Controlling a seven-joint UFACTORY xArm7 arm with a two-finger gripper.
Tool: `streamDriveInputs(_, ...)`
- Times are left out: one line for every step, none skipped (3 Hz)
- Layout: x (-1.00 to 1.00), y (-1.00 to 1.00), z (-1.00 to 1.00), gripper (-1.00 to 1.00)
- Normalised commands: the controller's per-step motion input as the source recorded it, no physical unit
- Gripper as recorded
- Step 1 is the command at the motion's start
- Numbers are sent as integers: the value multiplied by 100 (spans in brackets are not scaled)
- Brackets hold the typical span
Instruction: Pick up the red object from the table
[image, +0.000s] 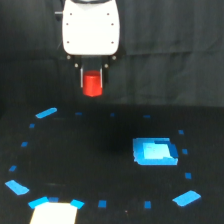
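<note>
Pincer (92, 80): clenched on the red block (92, 85), one thin finger down each side of it, under the white arm housing (90, 27).
Block position: held in the air, clear of the desk (100, 150), against the dark backdrop near the top centre of the exterior view.
Block attitude: upright as far as could be told; the picture was too blurred to show any tilt.
Grip point: the fingers met the upper part of the block, and its lower end hung free below the fingertips.
Handling, judged: small, stiff and light; smooth sides could slip, so a hold across the two opposite flanks, nearer mid-height, looked safest.
Task stage, judged: pick-up appeared done, with the block off the surface.
Desk markings: a blue square patch (155, 151) lay toward the exterior view's right; a pale rectangle (54, 213) sat at the bottom edge; small blue tape marks (46, 113) ringed the area.
</note>
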Motion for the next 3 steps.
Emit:
streamDriveInputs(13,46,100,-100)
streamDriveInputs(40,67,100,-100)
streamDriveInputs(14,-12,60,-100)
